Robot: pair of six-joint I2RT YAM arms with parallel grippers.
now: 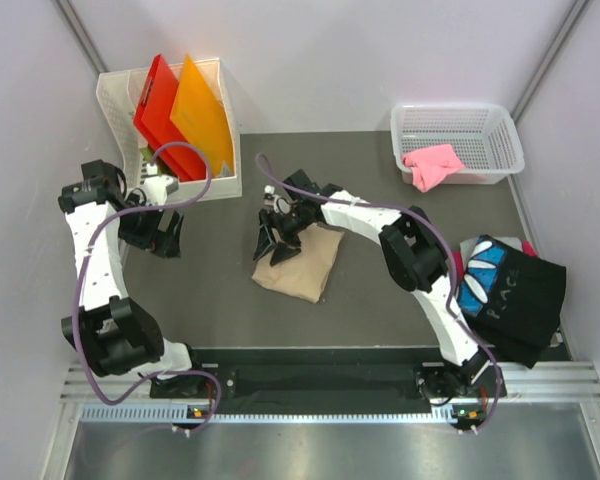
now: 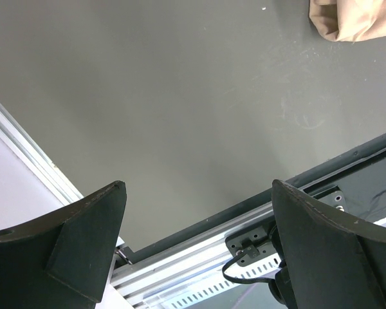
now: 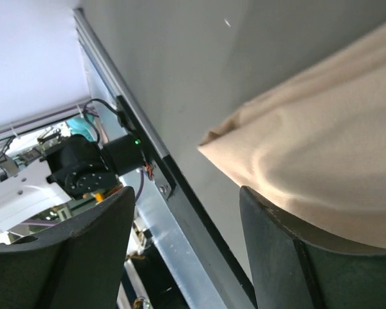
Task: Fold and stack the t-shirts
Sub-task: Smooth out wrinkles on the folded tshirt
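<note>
Starting at the left of the overhead view, a white bin (image 1: 115,100) is seen at about eleven o'clock on the dark grey table (image 1: 210,300), with a red sheet (image 1: 153,105) and an orange sheet (image 1: 202,115) stood on edge inside it. Just below the bin, at about nine o'clock, the left gripper (image 1: 165,235) is held above bare tabletop; its claw is spread wide and nothing is between the fingers. Near the centre a tan t-shirt (image 1: 310,265) is laid in a folded bundle. The right gripper (image 1: 278,243) is positioned over the bundle's eleven o'clock edge. Its claw is shown spread in the right wrist view, with one finger against a rounded fold of the cloth and the other over bare table, and no cloth is pinched. Further right, at about one o'clock, a pink t-shirt (image 1: 432,162) is draped in a white mesh basket (image 1: 450,106) and over its near rim. At the right edge, at about four o'clock, a black t-shirt (image 1: 525,300) with blue-and-white print lies bunched on other clothes, well apart from the tan one.
</note>
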